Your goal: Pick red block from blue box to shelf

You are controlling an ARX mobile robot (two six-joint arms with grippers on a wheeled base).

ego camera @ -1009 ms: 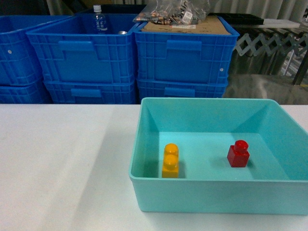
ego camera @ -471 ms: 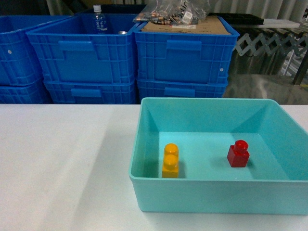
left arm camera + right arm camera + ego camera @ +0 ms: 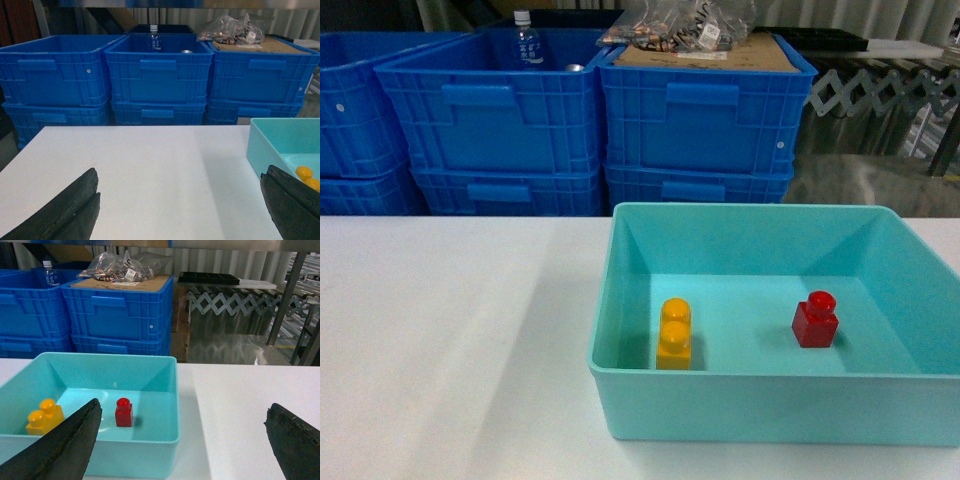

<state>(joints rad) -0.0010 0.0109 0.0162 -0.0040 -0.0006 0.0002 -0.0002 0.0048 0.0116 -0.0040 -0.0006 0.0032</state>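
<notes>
Ahead and left of our right gripper, whose jaws stand wide apart and hold nothing, the red block sits upright on the floor of the blue box, well apart from the yellow brick. Our left gripper is likewise spread and empty over the white table, so we judge the pick not yet begun, with grasp, lift and placement all remaining. Only the fingertips show in either wrist view, and we cannot identify the shelf with confidence.
</notes>
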